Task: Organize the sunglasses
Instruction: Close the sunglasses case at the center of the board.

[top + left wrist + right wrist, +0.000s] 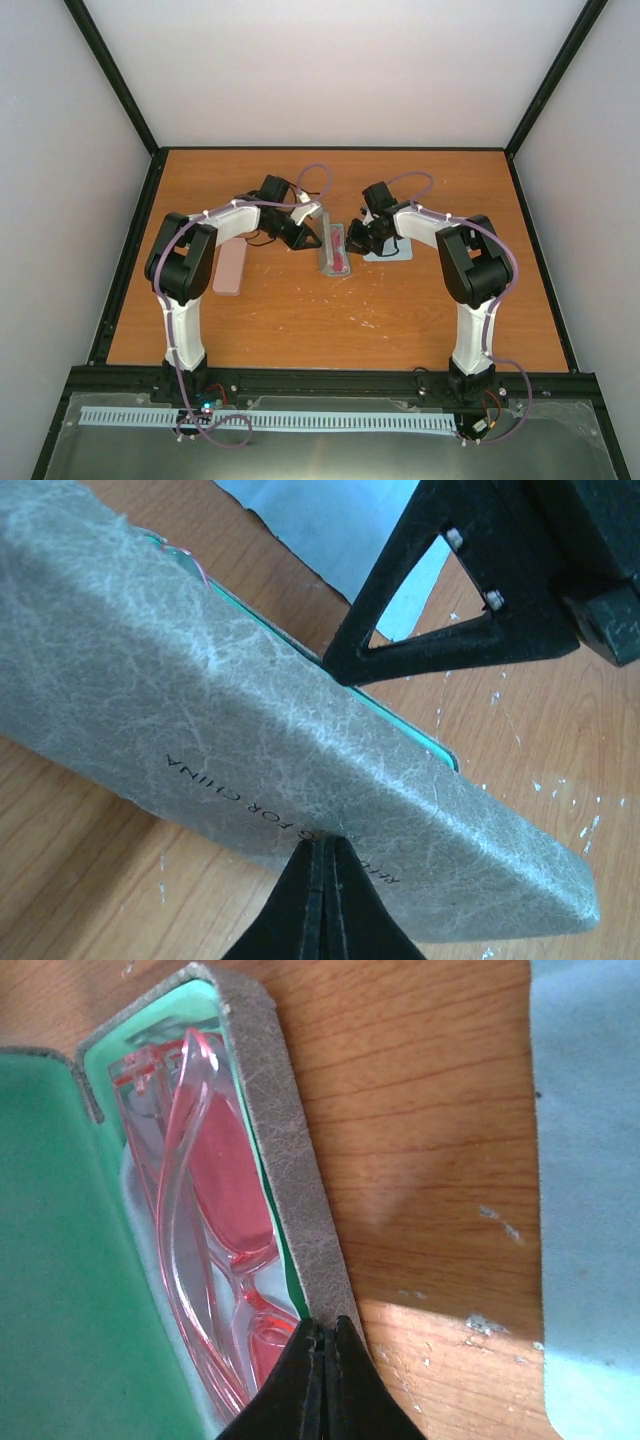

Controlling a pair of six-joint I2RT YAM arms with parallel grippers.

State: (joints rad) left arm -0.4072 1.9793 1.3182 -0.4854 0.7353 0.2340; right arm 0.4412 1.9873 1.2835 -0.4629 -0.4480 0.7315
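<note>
The sunglasses [220, 1180] have a clear pink frame and red lenses. They lie folded inside an open grey case [290, 1160] with green lining, at the table's middle [335, 248]. My right gripper [325, 1328] is shut, its tips resting on the case's near wall beside the glasses. My left gripper [325, 842] is shut, its tips pressed against the outer face of the case's raised grey lid [250, 730]. In the left wrist view the right gripper's finger [400, 650] touches the case's rim from the far side. From above, both grippers flank the case [310, 240] [352, 240].
A light-blue cloth [390, 248] lies right of the case, partly under the right arm, and shows in both wrist views [590, 1160] [340, 530]. A pink oblong case [230, 268] lies to the left, by the left arm. The wooden table [330, 320] has black frame edges.
</note>
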